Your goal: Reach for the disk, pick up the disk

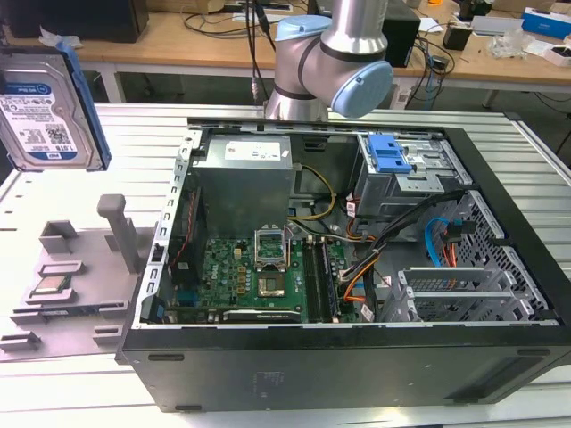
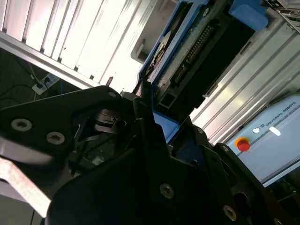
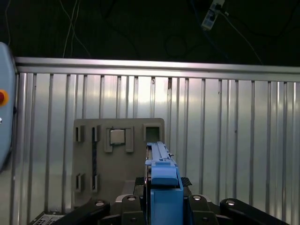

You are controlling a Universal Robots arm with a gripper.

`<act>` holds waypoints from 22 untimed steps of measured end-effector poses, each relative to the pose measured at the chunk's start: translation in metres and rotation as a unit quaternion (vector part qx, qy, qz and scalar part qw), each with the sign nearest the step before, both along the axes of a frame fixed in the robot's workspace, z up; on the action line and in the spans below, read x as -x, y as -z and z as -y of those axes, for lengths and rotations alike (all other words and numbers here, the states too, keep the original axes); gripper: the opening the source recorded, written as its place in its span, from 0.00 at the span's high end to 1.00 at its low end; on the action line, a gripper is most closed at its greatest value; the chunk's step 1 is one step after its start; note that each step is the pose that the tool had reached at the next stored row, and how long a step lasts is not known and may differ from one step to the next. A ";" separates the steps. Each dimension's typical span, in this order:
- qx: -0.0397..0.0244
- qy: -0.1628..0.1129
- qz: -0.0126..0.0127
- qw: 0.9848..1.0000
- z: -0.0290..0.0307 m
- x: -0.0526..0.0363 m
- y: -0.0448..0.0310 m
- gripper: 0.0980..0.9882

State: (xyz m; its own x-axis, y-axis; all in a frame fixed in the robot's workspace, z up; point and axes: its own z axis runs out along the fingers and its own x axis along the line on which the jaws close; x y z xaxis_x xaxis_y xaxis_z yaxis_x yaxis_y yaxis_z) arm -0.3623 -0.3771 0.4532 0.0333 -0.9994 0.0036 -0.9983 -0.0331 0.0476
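One disk [image 1: 49,107] hangs upright in the air at the far end of the exterior view's left, label side facing the camera, its blue bracket running down the edge, clear of the ribbed metal table [image 1: 134,125] beneath it. In the first wrist view the disk [image 3: 161,180] stands on edge with the gripper [image 3: 161,206] closed around it, black fingers pressed to both flat sides. In the second wrist view the disk [image 2: 197,51] shows its circuit-board face and connector row, and one of the fingers [image 2: 146,110] lies against it just beside the blue bracket. Below the disk in the exterior view, nearer the camera, a grey fixture tray [image 1: 98,308] lies flat on the table, and a small square CPU chip [image 1: 52,285] sits in one of its recesses; the first wrist view sees the same chip [image 3: 117,136] in the tray from above. To the exterior view's right of the tray lies an open computer case [image 1: 357,374], its green motherboard [image 1: 236,276] exposed and a blue latch [image 1: 386,153] at its far side. Behind the case the robot arm [image 1: 330,53] rises.
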 end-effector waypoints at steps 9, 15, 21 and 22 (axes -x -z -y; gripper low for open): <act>0.000 0.000 -0.001 1.000 0.0000 -0.0019 -0.0131 0.70; 0.000 0.000 -0.001 1.000 0.0000 -0.0031 -0.0211 0.70; 0.000 0.000 -0.002 1.000 0.0000 -0.0051 -0.0327 0.70; 0.000 0.000 -0.002 1.000 0.0000 -0.0055 -0.0354 0.70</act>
